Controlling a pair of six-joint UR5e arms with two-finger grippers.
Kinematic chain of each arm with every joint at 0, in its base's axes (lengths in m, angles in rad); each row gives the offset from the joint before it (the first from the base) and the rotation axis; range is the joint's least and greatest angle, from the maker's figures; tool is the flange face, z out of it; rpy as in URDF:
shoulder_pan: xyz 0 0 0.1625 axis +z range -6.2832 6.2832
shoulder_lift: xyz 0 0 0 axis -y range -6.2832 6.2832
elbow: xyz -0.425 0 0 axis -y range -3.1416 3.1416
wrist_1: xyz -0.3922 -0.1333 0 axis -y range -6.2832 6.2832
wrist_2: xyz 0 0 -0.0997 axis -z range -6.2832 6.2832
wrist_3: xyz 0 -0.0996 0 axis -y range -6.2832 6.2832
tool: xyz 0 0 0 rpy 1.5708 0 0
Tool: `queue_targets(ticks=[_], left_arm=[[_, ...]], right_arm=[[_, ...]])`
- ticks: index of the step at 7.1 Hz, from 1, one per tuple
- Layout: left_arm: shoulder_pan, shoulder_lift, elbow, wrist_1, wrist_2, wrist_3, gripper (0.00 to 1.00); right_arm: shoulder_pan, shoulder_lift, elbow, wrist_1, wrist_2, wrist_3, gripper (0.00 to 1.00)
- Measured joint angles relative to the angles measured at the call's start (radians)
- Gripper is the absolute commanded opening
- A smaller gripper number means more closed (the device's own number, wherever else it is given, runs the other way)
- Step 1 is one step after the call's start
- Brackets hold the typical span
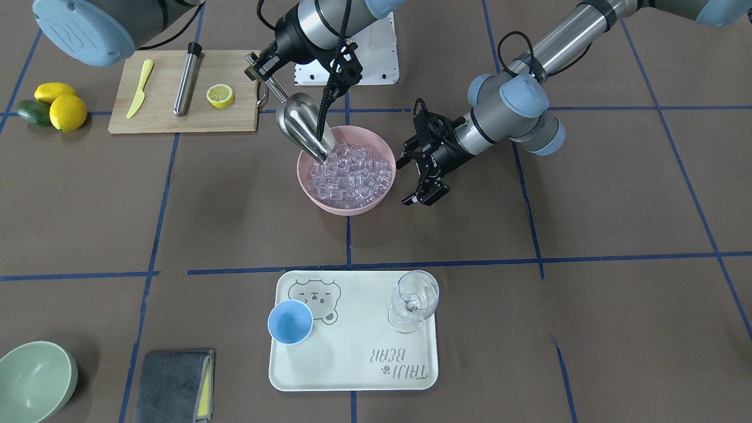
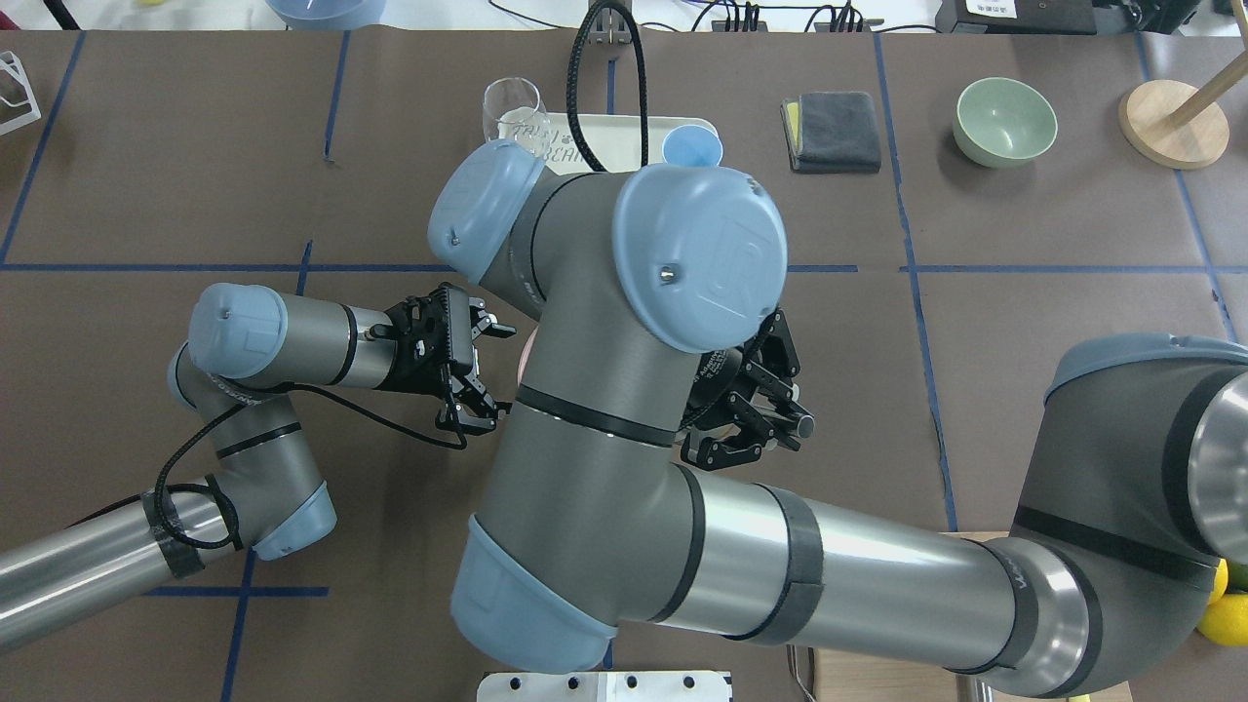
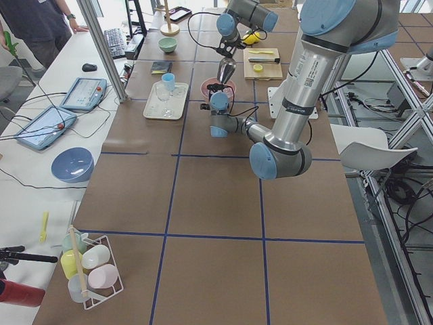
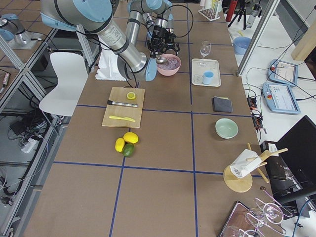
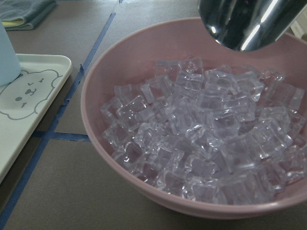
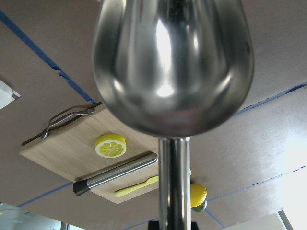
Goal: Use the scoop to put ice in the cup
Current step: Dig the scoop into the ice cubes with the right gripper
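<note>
Your scoop [image 1: 305, 126] is polished stainless steel, a rounded trough that mirrors the room, with a thin straight rod for a handle. The right pincer [image 1: 261, 66] is clamped on that handle, and the scoop hangs tilted with its open end down inside the bowl [image 1: 346, 208], at the edge of the heap nearest the robot. You cannot tell from these views whether its lip touches the cubes.

The bowl is smooth, matte pink plastic, round and deep, and it is heaped with the ice [image 1: 355, 173]: small clear cubes, glassy, with softly rounded edges, piled almost to the rim.

The left pincer [image 1: 406, 179] hovers just beside the bowl's rim with its fingers spread wide and nothing between them.

The cup [image 1: 290, 321] is small, round, light-blue plastic. It stands upright on one corner of a cream tray [image 1: 352, 376] with rounded corners and a printed bear, well apart from the bowl. A clear stemmed wine glass [image 1: 414, 299] stands at the tray's opposite side. Everything rests on your desk [image 1: 617, 205], covered in dull brown sheet with blue tape lines.
</note>
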State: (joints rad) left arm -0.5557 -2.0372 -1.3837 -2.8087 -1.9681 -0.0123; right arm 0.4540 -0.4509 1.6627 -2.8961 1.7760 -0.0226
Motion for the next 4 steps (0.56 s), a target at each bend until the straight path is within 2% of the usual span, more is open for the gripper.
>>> queue_targets(ticks=[2, 4], left_arm=[[0.0, 0.0, 0.0, 0.0, 0.0, 0.0, 1.0], [0.0, 0.0, 0.0, 0.0, 0.0, 0.0, 1.0]], right_arm=[[0.001, 0.027, -0.079, -0.015, -0.003, -0.043, 0.0], [0.001, 0.031, -0.111, -0.019, -0.007, -0.061, 0.0]])
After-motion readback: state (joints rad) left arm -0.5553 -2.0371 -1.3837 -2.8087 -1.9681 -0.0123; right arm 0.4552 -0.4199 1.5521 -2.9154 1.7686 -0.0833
